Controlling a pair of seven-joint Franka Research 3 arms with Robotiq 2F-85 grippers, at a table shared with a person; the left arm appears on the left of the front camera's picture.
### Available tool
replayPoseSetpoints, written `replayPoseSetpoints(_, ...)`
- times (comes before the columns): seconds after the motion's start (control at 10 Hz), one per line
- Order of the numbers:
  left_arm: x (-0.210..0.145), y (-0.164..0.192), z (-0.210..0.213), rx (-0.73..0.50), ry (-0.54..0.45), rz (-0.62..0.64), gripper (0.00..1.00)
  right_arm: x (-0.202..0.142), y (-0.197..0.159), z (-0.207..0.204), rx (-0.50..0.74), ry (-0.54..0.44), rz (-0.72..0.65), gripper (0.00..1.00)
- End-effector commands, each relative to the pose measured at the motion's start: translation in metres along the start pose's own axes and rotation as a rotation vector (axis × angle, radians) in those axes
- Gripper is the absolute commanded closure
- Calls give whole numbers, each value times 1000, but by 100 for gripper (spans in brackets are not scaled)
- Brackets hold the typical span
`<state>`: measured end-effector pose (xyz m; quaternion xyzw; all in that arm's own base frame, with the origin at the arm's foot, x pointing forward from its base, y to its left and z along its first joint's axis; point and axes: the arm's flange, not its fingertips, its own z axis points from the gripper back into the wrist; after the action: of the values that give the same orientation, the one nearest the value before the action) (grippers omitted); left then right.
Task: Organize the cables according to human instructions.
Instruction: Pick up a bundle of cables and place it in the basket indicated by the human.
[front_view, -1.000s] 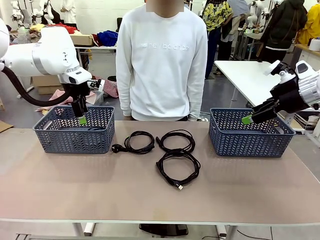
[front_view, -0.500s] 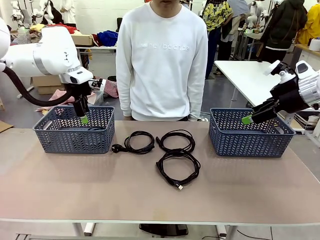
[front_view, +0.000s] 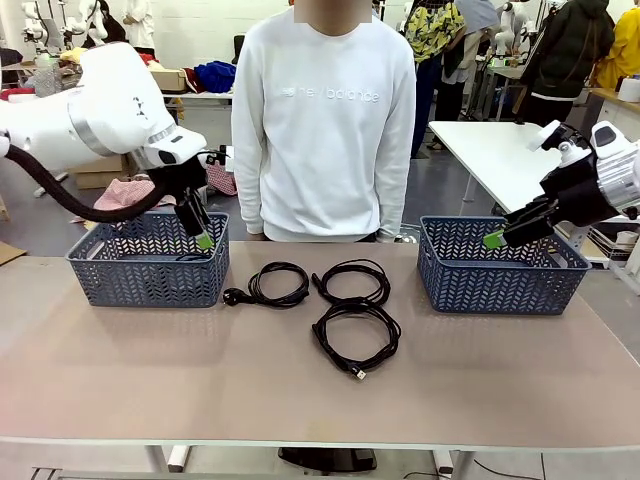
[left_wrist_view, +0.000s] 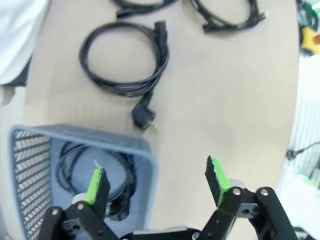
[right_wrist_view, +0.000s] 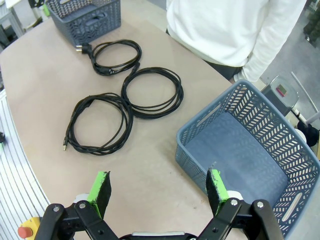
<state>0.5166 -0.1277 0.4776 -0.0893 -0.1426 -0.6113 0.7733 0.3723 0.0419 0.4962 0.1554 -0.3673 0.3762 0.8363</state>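
Left gripper (front_view: 204, 239): jaws apart, empty, over the left basket's (front_view: 100, 275) right edge.
Nearest cable (front_view: 270, 285): just right of it, so the left arm is closer.
Right gripper (front_view: 493, 239): jaws spread, empty.

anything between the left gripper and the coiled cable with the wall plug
Nothing visible. The open left gripper hangs above the left basket's right rim, and the plug-ended cable lies uncovered on the table just beside it.

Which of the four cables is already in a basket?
The coil lying inside the left basket, beneath the open left tool. The other three lie out on the table.
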Motion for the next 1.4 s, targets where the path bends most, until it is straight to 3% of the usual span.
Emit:
replayPoseSetpoints(0.0, -3, -39, -14, 29, -76, 26, 0, 0, -1, 0, 8, -9, 0, 0)
replayPoseSetpoints(0.5, 4, -100, -42, 4, -141, 19, 0, 0, -1, 0, 8, -9, 0, 0)
replayPoseSetpoints(1.3, 9, -104, -46, -14, -113, 23, 0, 0, -1, 0, 8, -9, 0, 0)
